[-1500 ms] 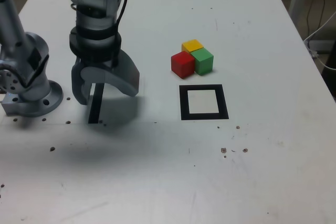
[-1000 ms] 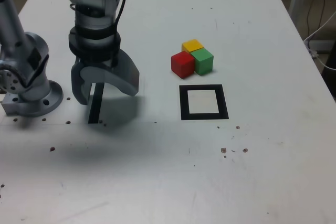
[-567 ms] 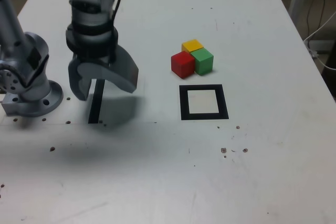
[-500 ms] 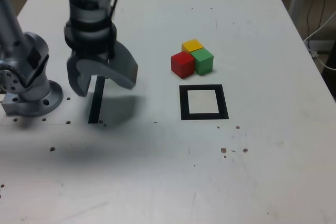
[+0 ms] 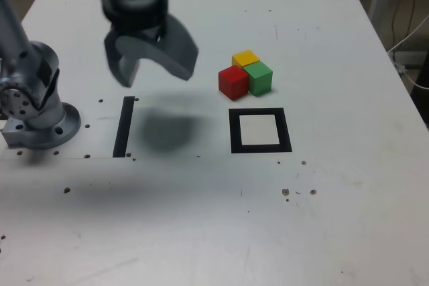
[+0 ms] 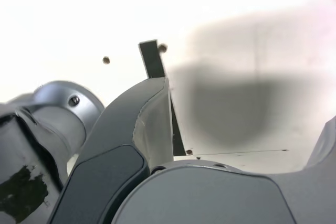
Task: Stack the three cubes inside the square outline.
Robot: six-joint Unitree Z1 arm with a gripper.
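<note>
Big white surface, arm base at left edge of ext. view. Claw is up in the air on the left, jaws wide apart, nothing btwn them; wrist view shows same. Blurred, so prob. moving.

Sq. outline lies flat right of centre, no cube in it. Black strip is on the left, below the claw & near side of it; not the target.

Cubes sit bunched just beyond the outline, far side: red cube at left, green cube at right, yellow cube behind, at far side. Can't tell if all faces touch.

Step in hand, my read: approach for 1st pick, 0 of 3 stacked. Next: swing right, line up over one cube, lower w/ jaws straddling it. Main snag = tight cluster; wide jaws could knock the neighbours. Outline's close too, so watch clearance.
</note>
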